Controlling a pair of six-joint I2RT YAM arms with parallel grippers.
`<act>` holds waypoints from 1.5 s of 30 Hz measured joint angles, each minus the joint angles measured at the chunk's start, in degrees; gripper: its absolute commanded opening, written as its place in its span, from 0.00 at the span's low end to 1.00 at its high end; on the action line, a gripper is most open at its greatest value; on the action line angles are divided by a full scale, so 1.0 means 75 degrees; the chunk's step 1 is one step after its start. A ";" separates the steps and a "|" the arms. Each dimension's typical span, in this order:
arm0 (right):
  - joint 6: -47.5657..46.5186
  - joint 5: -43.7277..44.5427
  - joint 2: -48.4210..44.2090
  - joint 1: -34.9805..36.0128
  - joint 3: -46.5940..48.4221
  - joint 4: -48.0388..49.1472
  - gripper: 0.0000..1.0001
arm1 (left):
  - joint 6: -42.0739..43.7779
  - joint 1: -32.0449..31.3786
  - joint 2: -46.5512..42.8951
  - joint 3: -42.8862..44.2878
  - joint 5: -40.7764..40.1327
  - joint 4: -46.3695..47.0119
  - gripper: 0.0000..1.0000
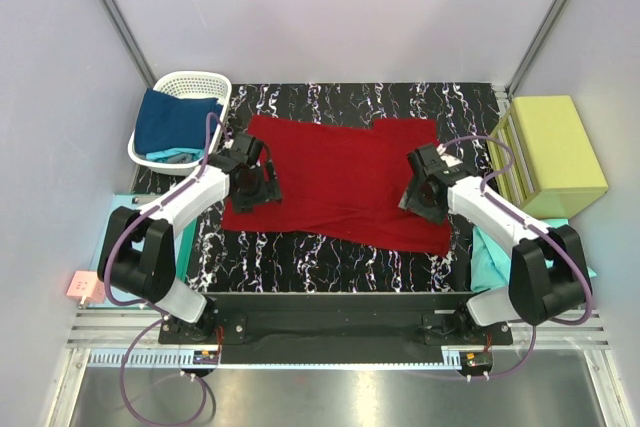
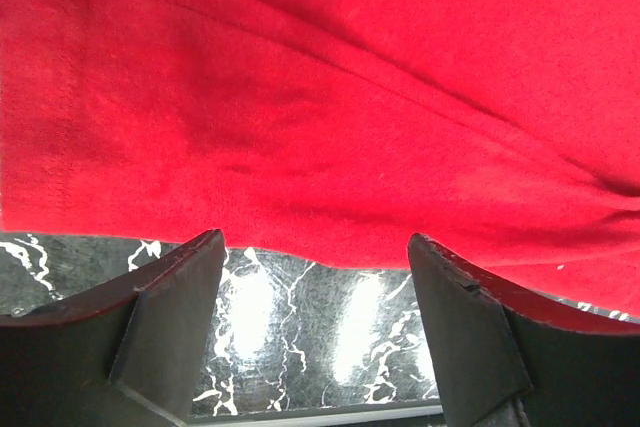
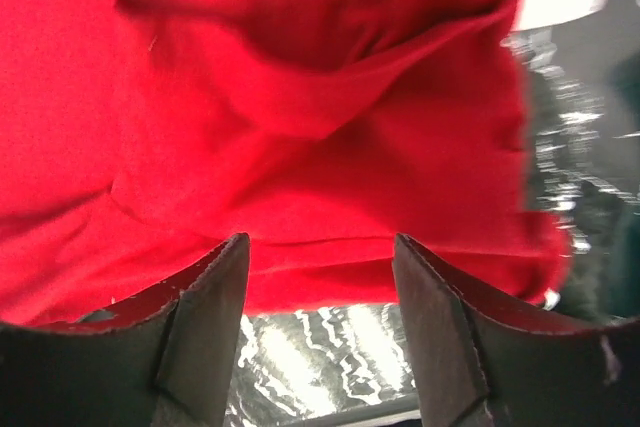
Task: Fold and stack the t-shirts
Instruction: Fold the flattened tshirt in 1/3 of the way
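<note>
1. Top view. Item: red t-shirt (image 1: 340, 182), spread flat on the marbled black table (image 1: 330, 262), not yet folded. The left gripper (image 1: 262, 187) hangs over its left edge and the right gripper (image 1: 420, 192) over its right part. A navy t-shirt (image 1: 175, 119) lies in the white basket (image 1: 183, 80) at far left. The pink tag (image 1: 82, 285) at near left has marks too small for us to read.
2. Left wrist view. Jaws apart, nothing between them. The shirt's edge lies just beyond the fingertips. We judge a clean fold needs both arms to pinch matching edges and lift together.
3. Right wrist view. Jaws apart and empty. The cloth here is bunched into a ridge, and we would grip clear of it. No brand or print shows on the shirt.
</note>
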 measured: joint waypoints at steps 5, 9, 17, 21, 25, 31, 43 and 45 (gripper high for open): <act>-0.0079 -0.0283 0.0160 0.0635 -0.0108 0.0300 0.56 | 0.0000 -0.0009 0.0047 -0.0315 0.0105 -0.0006 0.78; -0.0067 -0.0428 0.0154 0.0997 -0.0169 0.0533 0.49 | 0.0000 -0.0012 0.0047 -0.0356 0.0122 0.0009 0.78; 0.0085 -0.0726 0.0353 0.1492 -0.0603 0.0883 0.32 | -0.0003 -0.0012 0.0087 -0.0370 0.0137 0.0058 0.76; 0.0146 -0.0822 0.0641 0.1504 -0.0825 0.0918 0.22 | -0.0003 -0.0012 0.0189 -0.0391 0.0137 0.0061 0.75; 0.0201 -0.0831 0.0874 0.1507 -0.0860 0.0889 0.12 | -0.0003 -0.0012 0.0239 -0.0399 0.0140 0.0061 0.75; 0.0347 -0.0880 0.1166 0.1524 -0.0822 0.0682 0.04 | -0.0003 -0.0012 0.0245 -0.0402 0.0137 0.0050 0.74; 0.0813 -0.1105 0.1107 0.2043 -0.0912 0.0332 0.23 | 0.0003 -0.0012 0.0245 -0.0472 0.0137 -0.0154 0.73; 0.0898 -0.1183 0.1070 0.2119 -0.0956 0.0286 0.24 | 0.0009 -0.0012 0.0245 -0.0475 0.0137 -0.0204 0.73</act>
